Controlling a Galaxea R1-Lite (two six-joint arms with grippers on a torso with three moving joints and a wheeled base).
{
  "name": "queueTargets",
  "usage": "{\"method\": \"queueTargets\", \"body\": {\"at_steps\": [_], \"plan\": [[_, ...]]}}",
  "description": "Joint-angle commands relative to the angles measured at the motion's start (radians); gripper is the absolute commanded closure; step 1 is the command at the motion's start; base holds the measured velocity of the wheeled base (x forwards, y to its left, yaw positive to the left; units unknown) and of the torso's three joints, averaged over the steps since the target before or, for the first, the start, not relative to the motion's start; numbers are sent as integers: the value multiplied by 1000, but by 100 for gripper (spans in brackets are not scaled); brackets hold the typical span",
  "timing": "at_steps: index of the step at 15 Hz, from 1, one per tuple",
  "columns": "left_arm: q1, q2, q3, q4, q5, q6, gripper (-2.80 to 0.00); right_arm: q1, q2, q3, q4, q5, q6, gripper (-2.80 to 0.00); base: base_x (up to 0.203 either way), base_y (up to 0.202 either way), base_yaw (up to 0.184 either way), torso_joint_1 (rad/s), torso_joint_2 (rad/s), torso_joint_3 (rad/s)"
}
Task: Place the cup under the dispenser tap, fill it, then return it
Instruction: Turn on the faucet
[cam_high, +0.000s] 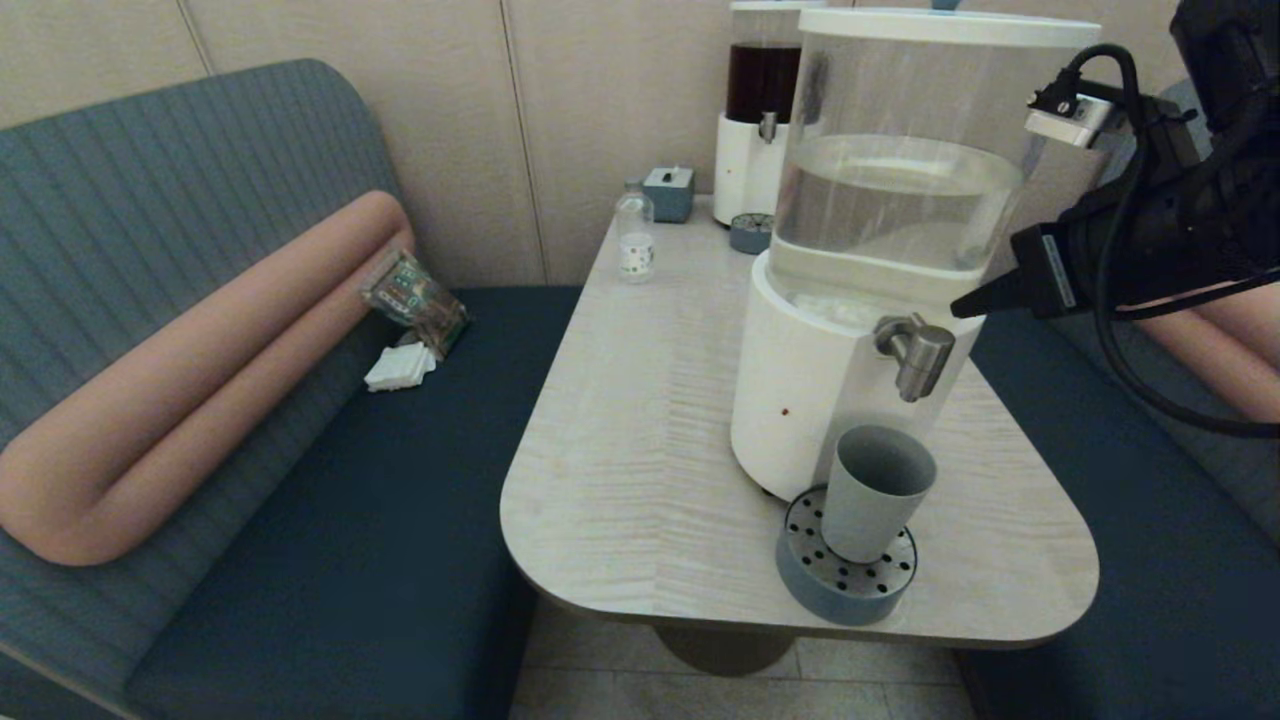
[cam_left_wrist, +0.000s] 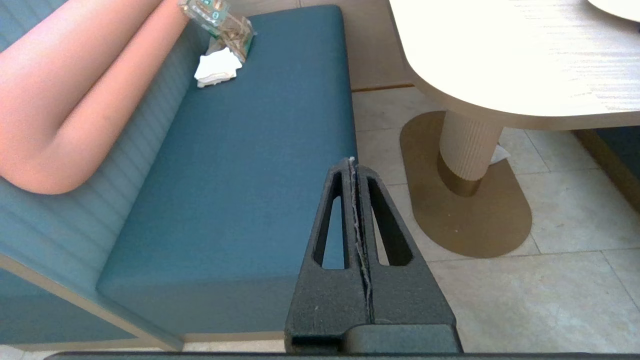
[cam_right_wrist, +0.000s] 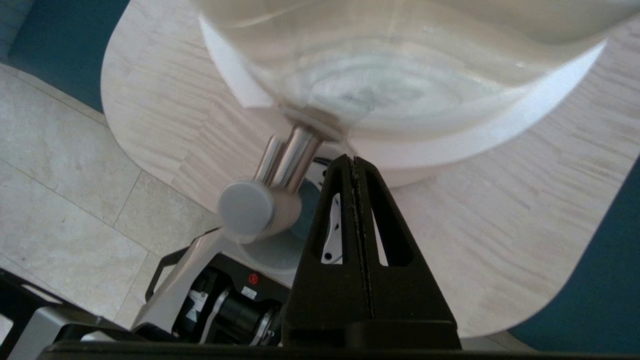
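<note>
Head view: cup (cam_high: 876, 492) stands on the drip tray (cam_high: 846, 580) under the tap (cam_high: 915, 352). Right gripper (cam_high: 965, 303), fingers pressed together and holding nothing, points at the tap. Filling looks next: press its lever. Left gripper (cam_left_wrist: 353, 162), closed and empty, hangs by the bench (cam_left_wrist: 240, 175).

The cup (cam_high: 875, 503) stands on the drip tray (cam_high: 846, 580) under the tap (cam_high: 916, 355), at the tabletop's (cam_high: 620, 440) near edge; my right pincer (cam_high: 962, 307) hangs just right of the tap.

grey-blue cup (cam_high: 876, 492) on a blue-grey drip tray (cam_high: 845, 575) with dotted steel top, pale wood-grain worktop (cam_high: 640, 420), white-based dispenser (cam_high: 800, 400), teal ribbed sofa (cam_high: 150, 200), pink bolster (cam_high: 200, 370).
</note>
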Motion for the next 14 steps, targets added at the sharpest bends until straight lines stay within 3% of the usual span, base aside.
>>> {"method": "queueTargets", "body": {"at_steps": [1, 14], "plan": [[0, -1, 0, 0, 0, 1, 0, 9, 18, 4, 1, 2, 0, 0, 0, 0, 0, 0, 0, 0], [0, -1, 0, -1, 0, 1, 0, 48, 49, 6, -24, 1, 4, 0, 0, 0, 0, 0, 0, 0]]}}
